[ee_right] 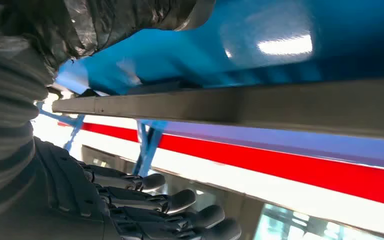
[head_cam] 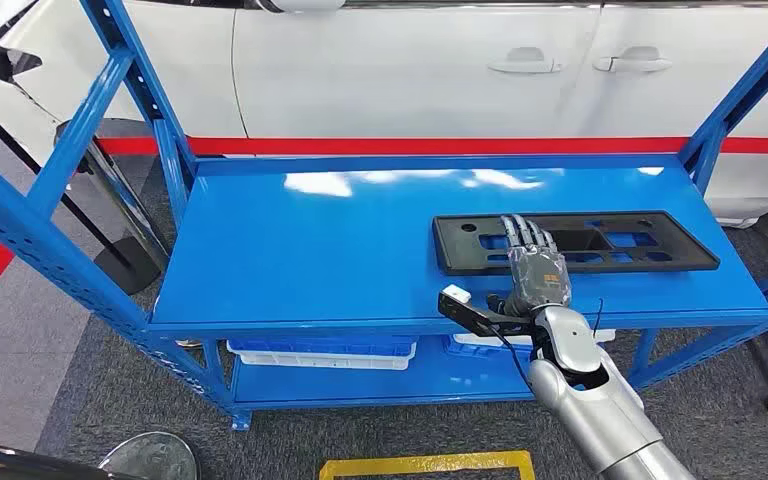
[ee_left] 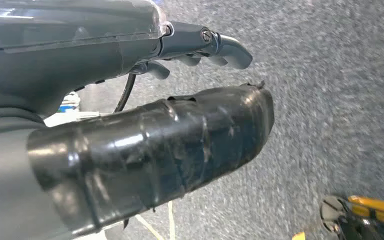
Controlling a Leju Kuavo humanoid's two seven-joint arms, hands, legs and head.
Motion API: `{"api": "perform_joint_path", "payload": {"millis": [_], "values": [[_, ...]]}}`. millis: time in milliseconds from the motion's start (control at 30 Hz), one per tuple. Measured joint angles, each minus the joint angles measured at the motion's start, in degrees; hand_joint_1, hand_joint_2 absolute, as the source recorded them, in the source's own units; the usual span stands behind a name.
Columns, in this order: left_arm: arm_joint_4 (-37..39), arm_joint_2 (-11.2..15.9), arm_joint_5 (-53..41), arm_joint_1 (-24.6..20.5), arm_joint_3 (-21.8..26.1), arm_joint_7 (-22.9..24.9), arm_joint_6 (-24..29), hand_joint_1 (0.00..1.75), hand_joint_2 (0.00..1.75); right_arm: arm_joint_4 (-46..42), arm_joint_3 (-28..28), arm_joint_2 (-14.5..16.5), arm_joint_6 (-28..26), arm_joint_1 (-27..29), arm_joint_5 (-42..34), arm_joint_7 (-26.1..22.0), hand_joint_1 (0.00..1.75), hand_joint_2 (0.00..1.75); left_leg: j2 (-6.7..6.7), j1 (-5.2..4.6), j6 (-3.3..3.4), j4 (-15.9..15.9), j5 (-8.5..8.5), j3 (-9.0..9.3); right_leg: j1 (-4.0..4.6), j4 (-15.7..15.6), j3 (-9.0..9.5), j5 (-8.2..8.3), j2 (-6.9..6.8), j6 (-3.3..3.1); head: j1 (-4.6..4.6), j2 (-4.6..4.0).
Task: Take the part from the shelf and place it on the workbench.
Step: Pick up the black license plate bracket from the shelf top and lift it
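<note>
Right hand (head_cam: 537, 268) flat on part (head_cam: 572, 242), fingers spread, holding nothing. Left hand (ee_left: 200, 47) empty, fingers open. You risk pushing part far along shelf (head_cam: 300, 250).

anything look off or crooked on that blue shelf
Nothing stands out. The black part lies flat near the front right of the blue shelf, only slightly skewed to its edge. The right hand reaches over its near edge with fingers spread.

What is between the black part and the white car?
Just bare blue shelf top behind the black part, then a red stripe before the white car. The head view shows it.
</note>
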Motion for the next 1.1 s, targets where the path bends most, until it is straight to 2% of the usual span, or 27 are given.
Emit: {"api": "perform_joint_path", "payload": {"millis": [67, 100, 167, 200, 233, 267, 300, 333, 367, 400, 467, 533, 567, 600, 667, 700, 733, 767, 800, 867, 900, 1033, 1100], "values": [[0.0, 0.0, 0.0, 0.0, 0.0, -0.1, 0.0, 0.0, 0.0, 0.1, 0.0, 0.0, -0.3, -0.1, 0.0, -0.1, 0.0, 1.75, 0.04, 0.01, 0.33, -0.1, -0.19, 0.35, -0.08, 2.9, -1.45, -1.29, -0.07, 0.22, 0.01, -0.01], [0.0, 0.0, 0.0, 0.0, 0.0, -0.1, 0.0, 0.0, 0.0, 0.3, 0.0, 0.0, -0.6, -0.1, -0.1, -0.1, 0.0, 1.75, 0.07, 0.0, 0.62, -0.2, -0.38, 0.66, -0.17, 6.2, -3.23, -2.6, -0.13, 0.42, 0.02, -0.01], [0.0, 0.1, -0.1, 0.0, 0.0, -0.2, 0.0, 0.0, 0.0, 0.7, 0.0, 0.0, -0.8, 0.0, -0.1, -0.2, 0.0, 1.75, 0.08, -0.08, 0.94, -0.3, -0.85, 1.12, -0.34, 13.7, -8.01, -4.85, -0.13, 0.67, 0.01, -0.02], [0.0, 0.1, -0.1, 0.0, 0.1, -0.2, 0.0, 0.0, 0.0, 1.0, 0.0, 0.0, -0.8, 0.1, -0.1, -0.3, 0.0, 1.75, 0.04, -0.12, 0.99, -0.3, -1.14, 1.42, -0.43, 15.6, -9.76, -4.64, -0.13, 0.71, 0.02, -0.02], [0.0, 0.1, -0.1, 0.0, 0.1, -0.2, 0.0, 0.0, 0.0, 1.2, 0.0, 0.0, -0.8, 0.2, -0.1, -0.3, 0.0, 1.75, 0.01, -0.16, 0.96, -0.3, -1.46, 1.83, -0.5, 15.4, -10.39, -3.19, -0.13, 0.65, 0.02, -0.02], [0.0, 0.1, -0.1, 0.0, 0.2, -0.2, 0.0, 0.0, 0.0, 1.4, 0.0, 0.0, -0.8, 0.2, -0.1, -0.3, 0.0, 1.75, -0.03, -0.19, 0.88, -0.3, -1.81, 2.36, -0.54, 12.9, -9.89, -0.71, -0.14, 0.5, 0.02, -0.02], [0.0, 0.1, -0.2, 0.1, 0.3, -0.2, 0.0, 0.0, 0.0, 1.5, 0.0, 0.0, -0.8, 0.1, 0.0, -0.3, 0.39, 1.75, -0.05, -0.2, 0.76, -0.3, -2.21, 2.94, -0.52, 8.9, -8.57, 2.18, -0.15, 0.24, 0.02, -0.02], [0.0, 0.1, -0.2, 0.1, 0.3, -0.2, 0.0, 0.0, 0.0, 1.6, 0.0, 0.0, -0.8, 0.1, 0.0, -0.3, 0.82, 1.75, -0.05, -0.26, 0.55, -0.3, -2.58, 3.44, -0.35, 5.3, -7.14, 4.21, -0.19, -0.09, 0.02, -0.02], [0.0, 0.1, -0.2, 0.1, 0.4, -0.2, 0.0, 0.0, 0.0, 1.7, 0.0, 0.0, -0.7, 0.0, 0.1, -0.3, 1.25, 1.75, -0.07, -0.26, 0.31, -0.3, -2.85, 3.71, -0.1, 2.4, -5.85, 5.28, -0.24, -0.46, 0.05, -0.01], [0.0, 0.0, -0.3, 0.0, 0.5, -0.2, 0.0, 0.0, 0.0, 1.8, 0.1, 0.0, -0.5, -0.1, 0.2, -0.3, 1.69, 1.75, -0.06, -0.22, 0.06, -0.4, -3.01, 3.79, 0.19, 0.9, -5.13, 5.49, -0.27, -0.78, 0.06, -0.01], [0.0, 0.0, -0.4, -0.1, 0.6, -0.3, 0.1, 0.0, 0.0, 2.0, 0.3, 0.0, 0.2, -0.4, 0.5, -0.3, 1.75, 1.75, 0.04, -0.06, -0.48, -0.6, -3.15, 3.85, 0.62, 0.0, -4.55, 4.96, -0.21, -1.28, 0.1, -0.01], [0.0, 0.0, -0.4, -0.2, 0.8, -0.6, 0.3, 0.0, 0.0, 2.2, 0.6, 0.0, 1.2, -0.6, 0.8, -0.3, 1.75, 1.75, 0.19, 0.06, -0.96, 0.1, -3.93, 3.86, 0.38, -0.8, -3.88, 4.95, -0.16, -1.75, 0.11, -0.01], [0.0, 0.0, -0.4, -0.2, 0.8, -0.8, 0.3, 0.0, 0.0, 2.4, 0.8, 0.0, 1.7, -0.8, 0.9, -0.3, 1.75, 1.75, 0.22, 0.06, -1.13, 1.9, -4.92, 3.14, 0.19, -1.2, -3.42, 4.92, -0.17, -2.04, 0.09, -0.01], [0.0, 0.0, -0.4, -0.3, 0.9, -0.9, 0.4, 0.0, 0.0, 2.5, 1.0, 0.0, 2.2, -0.9, 0.9, -0.3, 1.75, 1.75, 0.22, 0.1, -1.22, 4.9, -6.3, 1.66, 0.06, -1.4, -3.04, 4.83, -0.23, -2.33, 0.09, -0.02], [0.0, 0.0, -0.3, -0.3, 0.9, -1.1, 0.5, 0.0, 0.0, 3.0, 1.6, 0.0, 2.9, -1.2, 0.9, -0.4, 1.75, 1.75, 0.22, 0.13, -1.44, 12.6, -8.94, -2.79, 0.13, -1.4, -2.73, 4.48, -0.28, -2.74, 0.06, -0.02], [0.0, 0.1, -0.3, -0.2, 0.9, -1.2, 0.5, 0.0, 0.0, 3.3, 1.9, 0.0, 3.1, -1.2, 0.8, -0.5, 1.75, 1.75, 0.23, 0.15, -1.55, 15.0, -9.2, -4.56, 0.17, -1.3, -2.63, 4.29, -0.29, -2.81, 0.05, -0.02], [0.0, 0.2, -0.3, -0.2, 0.9, -1.2, 0.6, 0.0, 0.0, 3.5, 2.2, 0.0, 3.3, -1.2, 0.7, -0.6, 1.75, 1.75, 0.23, 0.16, -1.6, 15.5, -8.32, -5.36, 0.18, -1.2, -2.5, 4.05, -0.22, -2.8, 0.05, -0.02], [0.0, 0.2, -0.3, -0.1, 0.9, -1.2, 0.7, 0.0, 0.0, 3.7, 2.4, 0.1, 3.4, -1.2, 0.6, -0.8, 1.75, 1.75, 0.23, 0.15, -1.58, 13.5, -6.32, -4.93, 0.16, -1.0, -2.26, 3.76, -0.12, -2.71, 0.04, -0.02], [0.0, 0.3, -0.3, -0.1, 0.9, -1.2, 0.8, 0.0, 0.0, 3.8, 2.7, 0.1, 3.6, -1.3, 0.6, -0.9, 1.75, 1.75, 0.24, 0.15, -1.49, 9.8, -3.72, -3.51, 0.14, -0.8, -1.96, 3.4, -0.03, -2.55, 0.04, -0.02], [0.0, 0.5, -0.3, -0.1, 1.0, -1.2, 0.9, 0.0, 0.0, 4.2, 3.1, 0.1, 3.7, -1.4, 0.5, -1.0, 1.75, 1.75, 0.2, 0.05, -1.15, 2.8, -0.59, -0.53, 0.27, -0.3, -1.66, 2.73, 0.03, -2.02, 0.06, -0.02], [0.0, 0.5, -0.3, -0.2, 1.0, -1.2, 0.9, 0.0, 0.0, 4.3, 3.2, 0.1, 3.7, -1.5, 0.5, -1.0, 1.75, 1.75, 0.16, -0.03, -0.94, 1.0, -0.17, 0.17, 0.36, -0.1, -1.74, 2.56, 0.02, -1.73, 0.09, -0.02], [0.0, 0.5, -0.4, -0.2, 1.0, -1.3, 0.9, 0.0, 0.0, 4.9, 3.5, 0.1, 3.7, -1.6, 0.3, -1.1, 1.75, 1.75, 0.16, -0.07, 0.05, -0.2, -0.18, 0.53, 0.34, 0.1, -2.05, 2.25, 0.03, -0.76, 0.12, -0.01], [0.0, 0.5, -0.4, -0.2, 1.0, -1.4, 0.9, 0.0, 0.0, 5.1, 3.7, 0.1, 3.7, -1.6, 0.2, -1.3, 1.75, 1.75, 0.22, 0.16, 0.54, -0.7, 0.04, 0.86, 0.17, 2.0, -2.82, 0.88, -0.03, -0.29, 0.14, -0.02]]}}
